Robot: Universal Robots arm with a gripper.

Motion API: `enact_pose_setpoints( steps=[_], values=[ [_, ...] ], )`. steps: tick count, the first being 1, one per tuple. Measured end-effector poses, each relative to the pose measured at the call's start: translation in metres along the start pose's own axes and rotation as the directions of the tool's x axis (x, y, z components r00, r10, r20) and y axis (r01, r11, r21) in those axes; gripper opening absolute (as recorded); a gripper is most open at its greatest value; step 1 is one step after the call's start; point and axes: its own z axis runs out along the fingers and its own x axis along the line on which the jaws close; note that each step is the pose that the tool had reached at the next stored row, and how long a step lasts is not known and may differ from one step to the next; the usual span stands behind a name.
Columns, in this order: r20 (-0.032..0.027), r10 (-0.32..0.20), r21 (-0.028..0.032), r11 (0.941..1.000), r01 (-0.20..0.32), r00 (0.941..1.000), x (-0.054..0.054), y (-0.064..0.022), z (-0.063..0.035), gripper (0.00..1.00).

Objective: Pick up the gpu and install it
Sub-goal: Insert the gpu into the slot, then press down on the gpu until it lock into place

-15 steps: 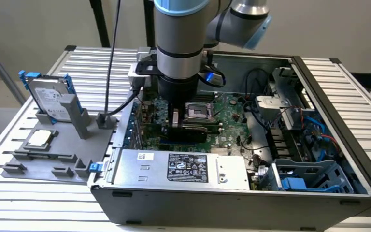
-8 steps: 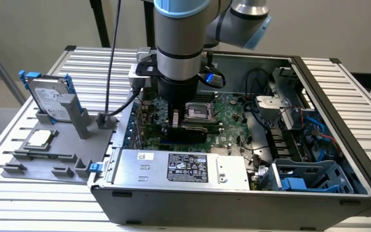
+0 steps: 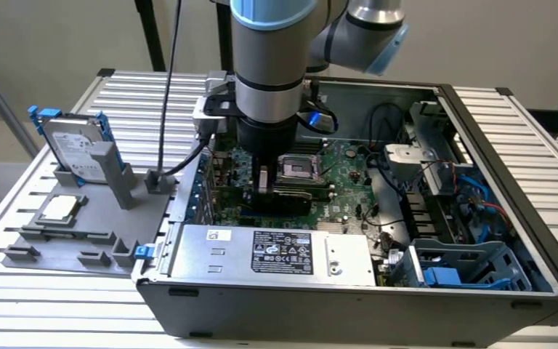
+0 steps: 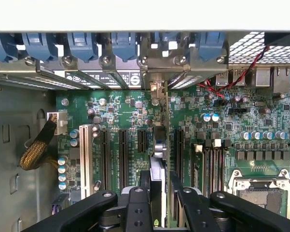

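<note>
- GPU card [image 4: 158, 181]: we see it edge-on in the wrist view, standing upright between the two black fingers [image 4: 186, 203] of the gripper [image 4: 157, 193], over the expansion slots of the motherboard [image 4: 125, 116].
- Our gripper's fingers are closed on the card, one on each face, partly spread to its thickness.
- We can see the card's metal end bracket [image 4: 157, 89] reaching up to the row of rear slot covers with blue clips [image 4: 120, 46]; whether the card is fully seated in its slot we cannot tell.
- In the exterior view our arm [image 3: 271, 80] reaches straight down into the open computer case [image 3: 511, 182], with the gripper [image 3: 259, 195] low over the green board, just beside the processor socket [image 3: 298, 169].
- We note the silver power supply [image 3: 279, 254] along the case's near edge, and blue drive bays [image 3: 463, 273] toward the exterior view's right.
- Outside the case, on the exterior view's left, a grey fixture tray [image 3: 66, 243] sits on the slatted table [image 3: 124, 94]. It holds a hard drive [image 3: 73, 145] with a blue frame standing upright, and a small square silver chip [image 3: 58, 209] lying flat nearer the camera.
</note>
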Motion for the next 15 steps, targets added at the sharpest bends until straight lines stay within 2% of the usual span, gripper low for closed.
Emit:
enact_pose_setpoints(
  steps=[1, 2, 5, 14, 15],
  values=[
    [-0.0007, 0.000, -0.0001, 1.0000, 0.000, 1.0000, 0.000, -0.0001, -0.0003, 0.28],
    [-0.0015, -0.001, -0.0006, 1.0000, 0.001, 1.0000, 0.000, -0.0002, -0.0011, 0.35],
    [-0.0013, -0.001, -0.0005, 1.0000, 0.001, 1.0000, 0.000, -0.0002, -0.0060, 0.35],
    [-0.0015, -0.001, -0.0023, 1.0000, 0.001, 1.0000, -0.001, -0.0003, -0.0465, 0.35],
    [-0.0014, -0.001, -0.0028, 1.0000, 0.001, 1.0000, -0.001, -0.0003, -0.0512, 0.32]
  ],
)
